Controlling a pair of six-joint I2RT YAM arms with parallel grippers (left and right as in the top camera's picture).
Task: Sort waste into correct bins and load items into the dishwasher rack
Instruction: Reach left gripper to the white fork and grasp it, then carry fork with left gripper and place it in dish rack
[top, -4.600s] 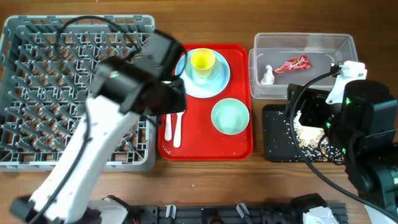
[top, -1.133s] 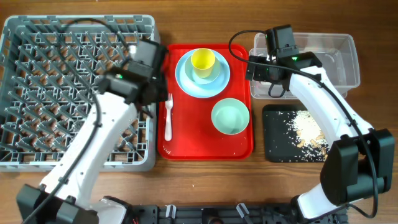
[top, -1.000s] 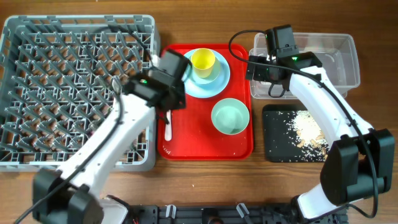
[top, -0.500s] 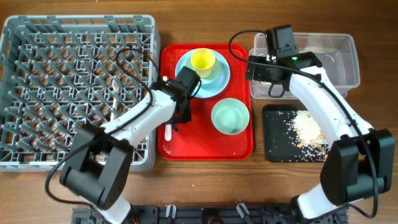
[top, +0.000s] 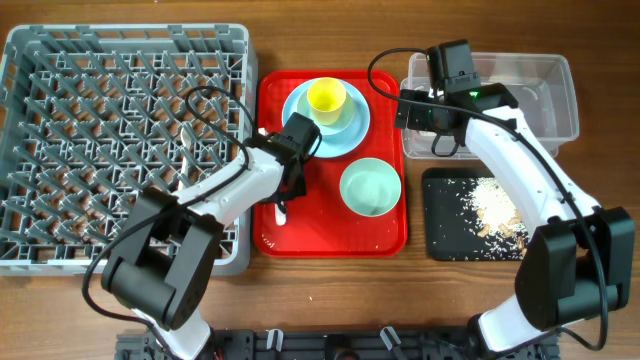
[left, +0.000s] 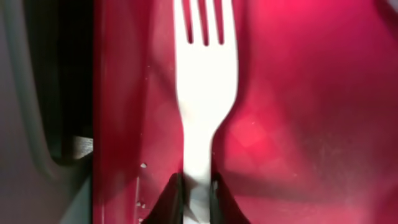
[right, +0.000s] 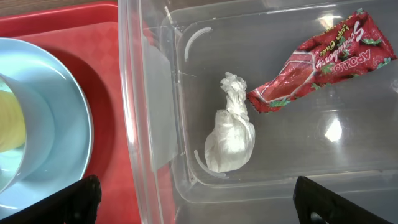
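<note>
Left gripper (left: 196, 202) down on the red tray (left: 311, 124), fingers pinched on either side of the white plastic fork (left: 205, 93) at its handle. The fork lies flat, tines pointing away, near the tray edge next to the dishwasher rack (top: 120, 140).

We judge the fork light, thin, a bit springy and slick. A low pinch across the narrow handle suits it, but it may swivel when lifted.

Right gripper (right: 199, 208) hangs spread wide over the clear tub (right: 134, 93), holding nothing. The tissue (right: 233, 134) and red wrapper (right: 317, 59) lie inside.

Half a second ago the left gripper sat nearer the blue plate (top: 345, 135). It has since moved down the fork toward the handle. The right arm has not moved.
</note>
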